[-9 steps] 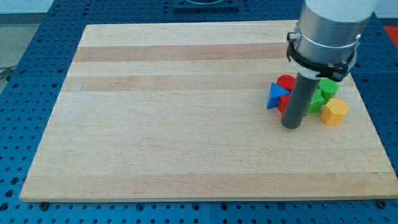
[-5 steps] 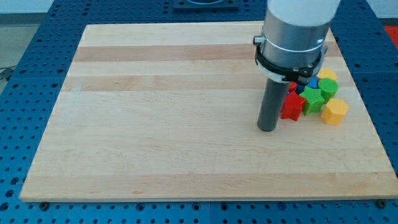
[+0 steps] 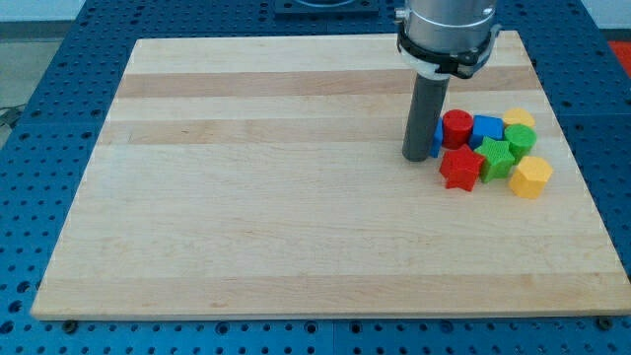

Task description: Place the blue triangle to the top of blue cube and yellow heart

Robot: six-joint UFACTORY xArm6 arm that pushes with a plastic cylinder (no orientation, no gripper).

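My tip (image 3: 417, 157) rests on the wooden board (image 3: 276, 197), at the left edge of a cluster of blocks on the view's right. The blue triangle (image 3: 436, 147) is mostly hidden behind the rod; only a sliver shows at the rod's right side, touching or nearly touching it. The blue cube (image 3: 486, 129) lies to the right of a red cylinder (image 3: 455, 128). The yellow heart (image 3: 519, 119) is at the cluster's upper right, just right of the blue cube.
A red star (image 3: 459, 169) lies below the red cylinder. Two green blocks (image 3: 498, 158) (image 3: 521, 140) and a yellow hexagon (image 3: 531, 177) fill the cluster's lower right. The board's right edge is close to the cluster.
My tip has moved left and then toward the view's top, from below the cluster to its left side. The blue triangle is now hidden behind the rod.
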